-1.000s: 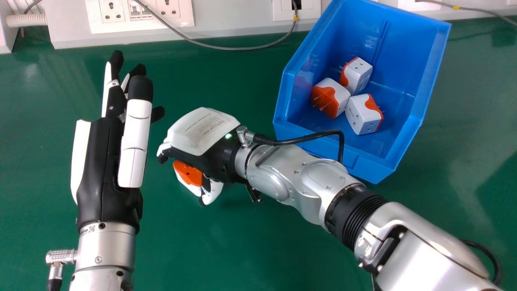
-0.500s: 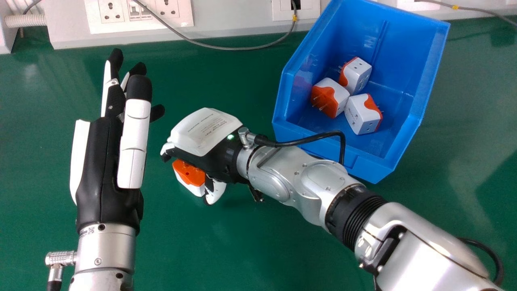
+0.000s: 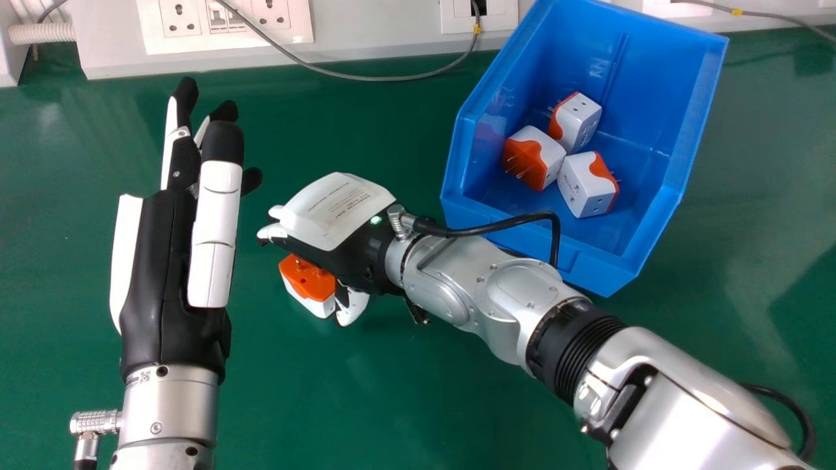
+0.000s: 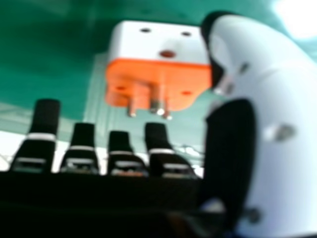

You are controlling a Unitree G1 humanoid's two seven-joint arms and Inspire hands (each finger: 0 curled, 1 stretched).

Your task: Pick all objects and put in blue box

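Green table [image 3: 405,398], pretty glossy. Blue box [image 3: 676,111] sits upper right, one plug [image 3: 307,279] just left of centre, cable [image 3: 385,79] looping over it up top.

You can't make out any words or numbers here. You see lines of small print [image 3: 346,202] on the white back of the right hand [image 3: 366,241], a tiny label with a square code [image 3: 144,376] on the silver left forearm [image 3: 171,408], and small dark marks on 2 of the plug adapters [image 3: 578,192] in the blue box [image 3: 659,59], too small for you to read.
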